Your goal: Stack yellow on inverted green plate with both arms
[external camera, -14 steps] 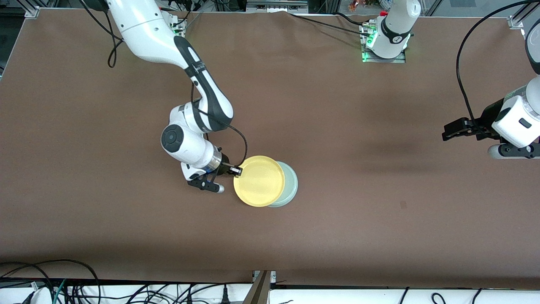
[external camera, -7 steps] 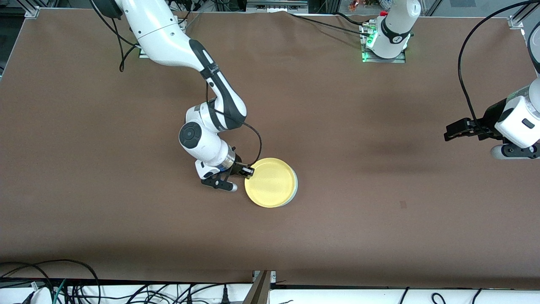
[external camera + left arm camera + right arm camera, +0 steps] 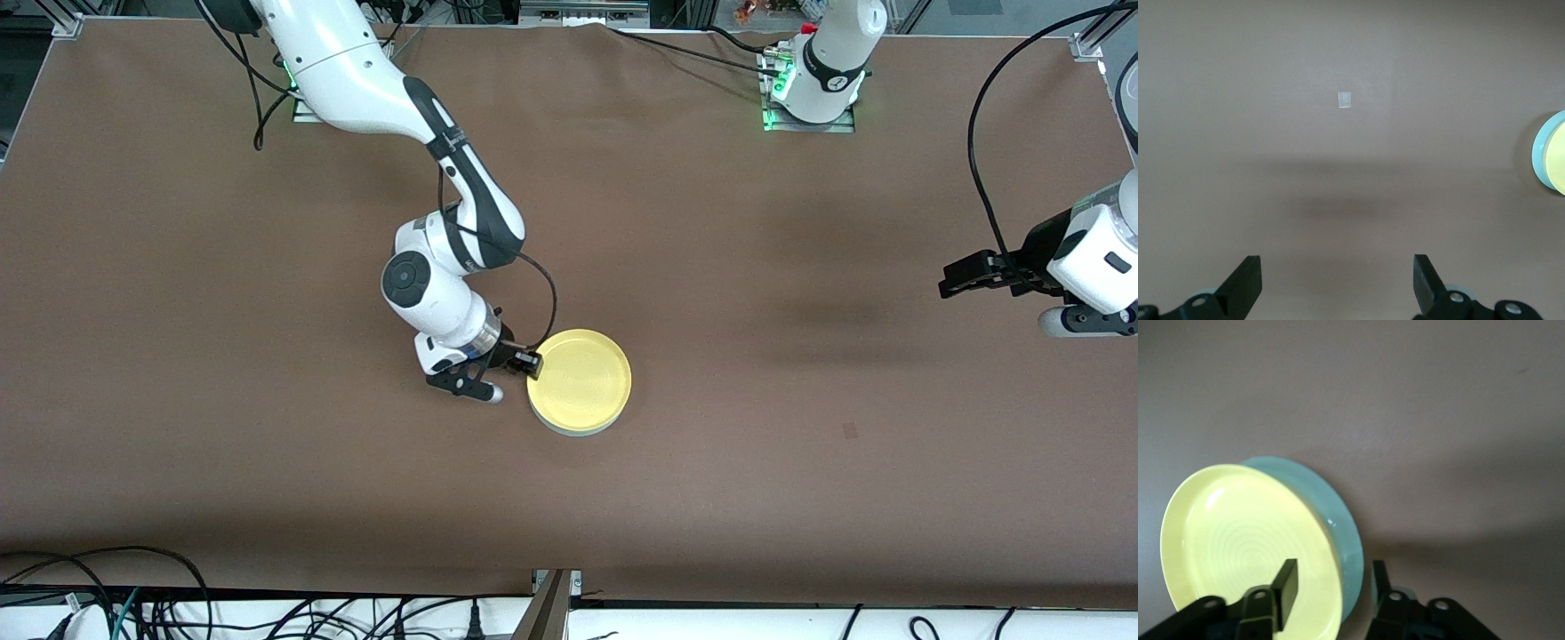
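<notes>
The yellow plate [image 3: 582, 380] lies on top of the green plate [image 3: 569, 431], of which only a thin edge shows in the front view. In the right wrist view the yellow plate [image 3: 1238, 540] covers most of the green plate [image 3: 1331, 513]. My right gripper [image 3: 530, 364] is open at the stack's edge toward the right arm's end. One of its fingers [image 3: 1286, 583] is over the yellow plate and the other is outside both rims, with the right gripper [image 3: 1333, 587] astride them. My left gripper [image 3: 948, 284] waits open in the air at the left arm's end, the left gripper [image 3: 1337, 287] holding nothing.
The brown table [image 3: 267, 444] carries only the stack. A small square mark [image 3: 850, 431] sits on the cloth between the stack and the left arm's end; it shows pale as a square mark [image 3: 1345, 99] in the left wrist view. Cables run along the table's near edge.
My right arm carried the yellow plate toward the left arm's end until it covered the green plate. Its fingers then parted from the yellow rim. The left arm barely moved.
</notes>
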You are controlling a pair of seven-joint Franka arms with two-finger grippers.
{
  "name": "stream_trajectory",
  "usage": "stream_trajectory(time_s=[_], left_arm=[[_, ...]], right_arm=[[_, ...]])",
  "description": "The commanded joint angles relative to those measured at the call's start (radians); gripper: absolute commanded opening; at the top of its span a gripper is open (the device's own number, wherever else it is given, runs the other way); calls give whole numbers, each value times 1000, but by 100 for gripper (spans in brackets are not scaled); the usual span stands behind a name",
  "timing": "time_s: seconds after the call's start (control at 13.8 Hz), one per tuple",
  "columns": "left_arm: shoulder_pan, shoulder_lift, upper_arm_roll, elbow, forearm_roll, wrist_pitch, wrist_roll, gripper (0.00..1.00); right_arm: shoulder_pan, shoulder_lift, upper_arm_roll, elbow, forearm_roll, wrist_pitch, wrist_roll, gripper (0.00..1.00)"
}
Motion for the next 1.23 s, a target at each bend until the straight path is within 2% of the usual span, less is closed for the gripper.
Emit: stream_trajectory(time_s=[0.0, 0.15, 0.29, 0.51, 0.8, 0.94, 1.02, 1.09, 1.16], left_arm=[[8, 12, -7, 24, 7, -8, 7, 100], [8, 12, -7, 24, 7, -6, 7, 100], [8, 12, -7, 24, 7, -6, 7, 100], [7, 12, -7, 24, 7, -6, 7, 100], [8, 12, -7, 24, 7, -6, 7, 100], [8, 12, -7, 24, 7, -6, 7, 100], [8, 12, -7, 24, 7, -6, 7, 100], [8, 12, -7, 24, 7, -6, 7, 100], [8, 12, -7, 24, 7, -6, 7, 100]], right_arm=[[7, -110, -70, -4, -110, -205, 3, 100], [4, -161, -107, -4, -164, -366, -37, 100], [4, -211, -202, -4, -167, -496, -116, 100], [4, -302, -375, -4, -167, -679, -369, 100], [5, -437, -530, -3, -191, -909, -563, 100], [10, -488, -554, 0, -289, -1049, -594, 100], [10, -547, -544, -1, -341, -1049, -595, 100], [-4, -589, -517, -20, -400, -1055, -595, 100], [-74, -619, -447, -29, -440, -1071, -595, 100]])
